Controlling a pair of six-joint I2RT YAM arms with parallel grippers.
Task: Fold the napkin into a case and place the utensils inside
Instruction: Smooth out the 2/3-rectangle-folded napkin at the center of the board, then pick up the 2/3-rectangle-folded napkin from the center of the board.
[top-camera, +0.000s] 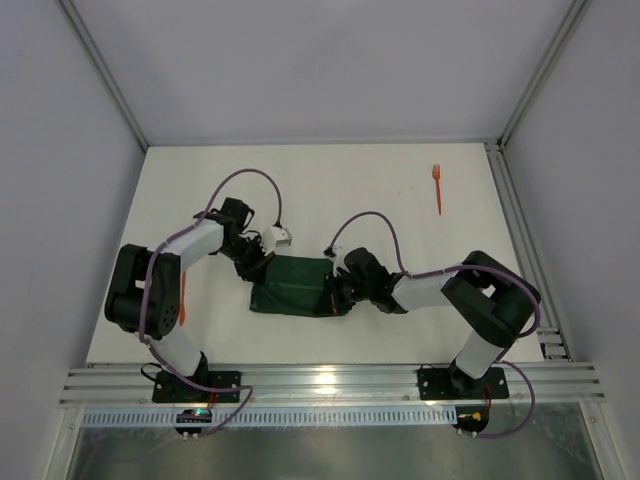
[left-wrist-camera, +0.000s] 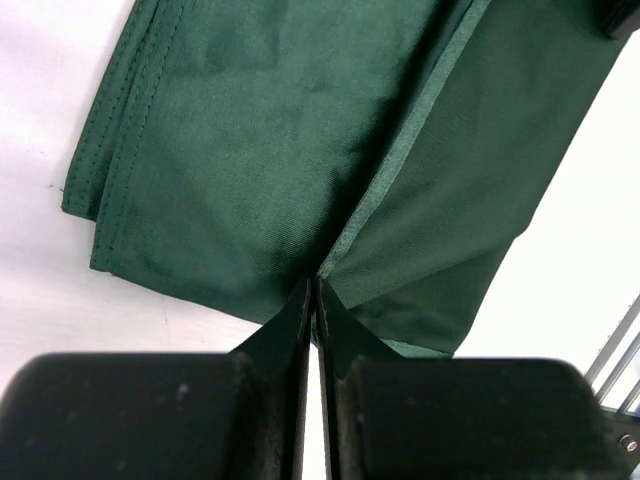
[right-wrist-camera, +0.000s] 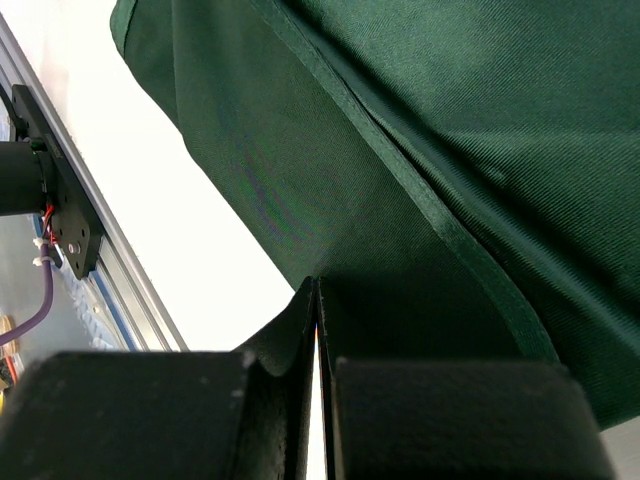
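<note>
The dark green napkin (top-camera: 292, 287) lies folded into a short wide band on the white table between my two arms. My left gripper (top-camera: 253, 268) is at its left end. In the left wrist view the gripper (left-wrist-camera: 313, 287) is shut on the napkin (left-wrist-camera: 270, 150) where a hemmed flap overlaps the lower layer. My right gripper (top-camera: 334, 297) is at the right end, and its jaws (right-wrist-camera: 316, 284) are shut on the napkin (right-wrist-camera: 450, 120) at its edge. An orange fork (top-camera: 437, 188) lies far back on the right. A second orange utensil (top-camera: 182, 308) lies beside the left arm.
An aluminium rail (top-camera: 330, 381) runs along the near table edge, and it also shows in the right wrist view (right-wrist-camera: 120, 270). Frame posts and grey walls close in the table (top-camera: 330, 190) on the left, right and back.
</note>
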